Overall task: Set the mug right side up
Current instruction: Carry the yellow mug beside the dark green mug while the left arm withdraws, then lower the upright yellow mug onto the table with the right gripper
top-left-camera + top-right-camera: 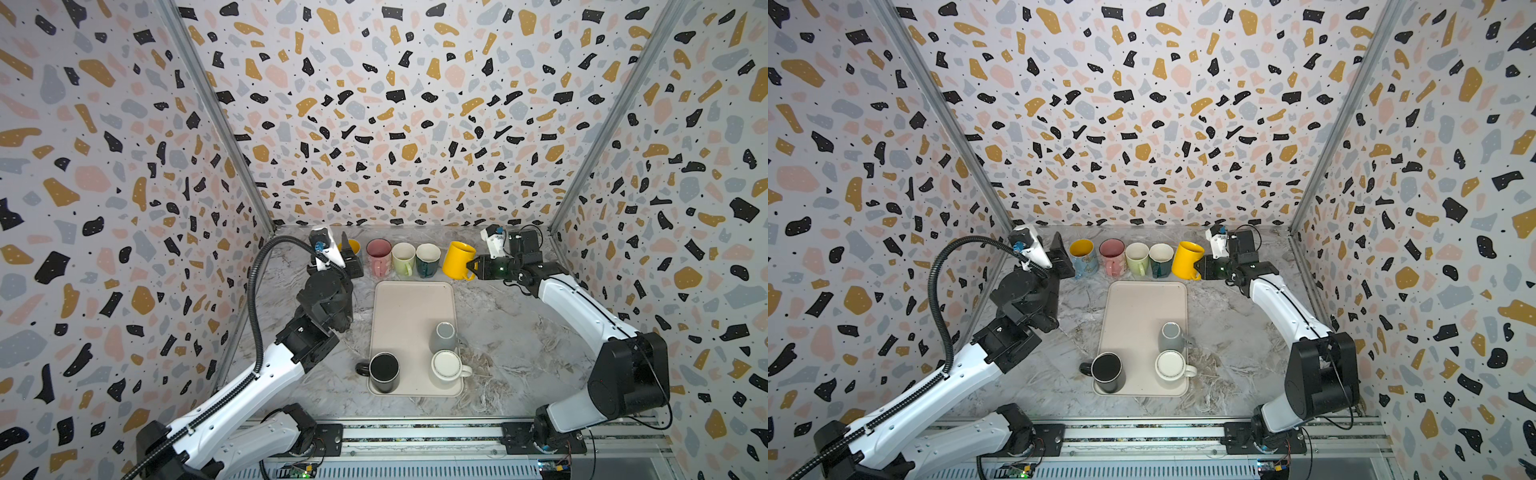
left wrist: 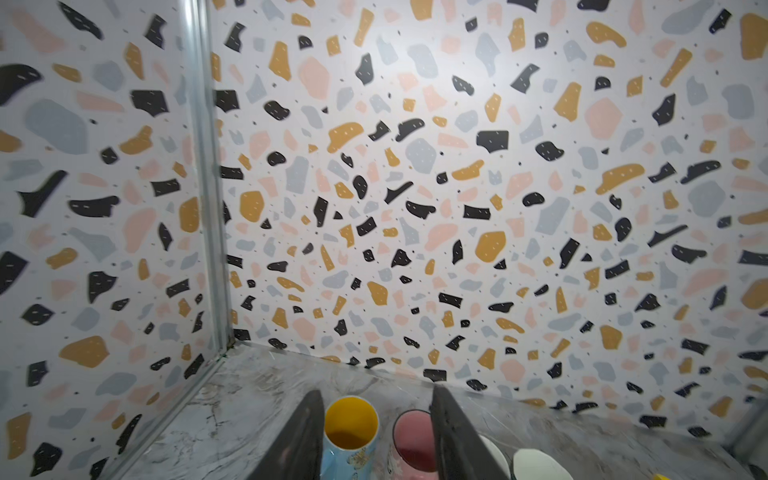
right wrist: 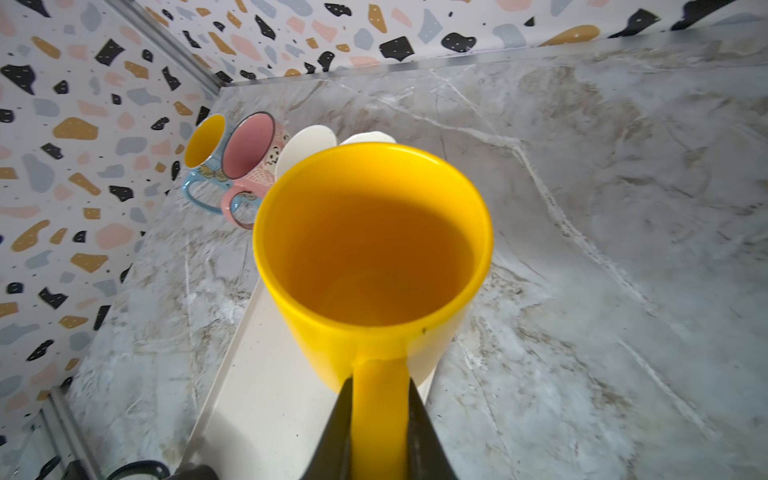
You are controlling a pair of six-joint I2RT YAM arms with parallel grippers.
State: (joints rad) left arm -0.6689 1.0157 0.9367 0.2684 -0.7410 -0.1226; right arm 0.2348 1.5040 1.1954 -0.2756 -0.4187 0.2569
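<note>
The yellow mug is mouth up and slightly tilted at the right end of the back row of mugs. My right gripper is shut on its handle, and the right wrist view looks straight into its empty inside. I cannot tell whether its base touches the table. My left gripper is open at the left end of the row. It hangs above a blue mug with a yellow inside and holds nothing.
Pink, pale green and dark teal mugs stand upright in the row by the back wall. A beige tray in the middle carries a grey mug and a white mug, both mouth down, and a black mug.
</note>
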